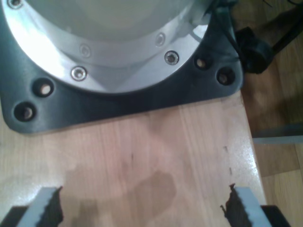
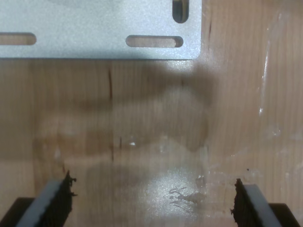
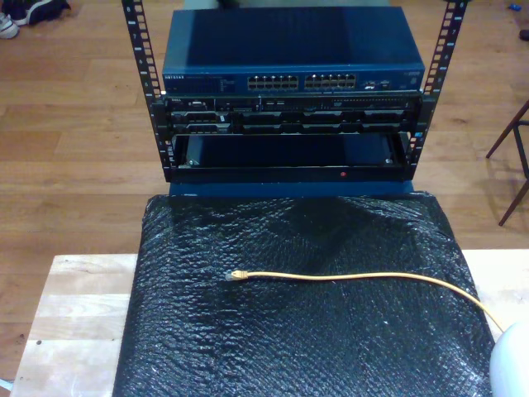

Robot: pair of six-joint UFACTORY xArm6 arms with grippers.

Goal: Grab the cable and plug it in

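Note:
In the exterior view the yellow-orange cable lies on a black bubble-wrap mat. Its clear plug points toward the exterior view's left, and the cord runs off toward the exterior view's lower right. My first gripper is open over bare wooden tabletop, with nothing between its serrated fingers. My second gripper is also open over glossy wood, with nothing between its fingers.
Behind the mat stands a rack with a blue network switch and its rows of ports. A white rounded arm part sits at the exterior view's lower right. A black base plate under a silver flange faces my first gripper. A slotted metal plate faces my second.

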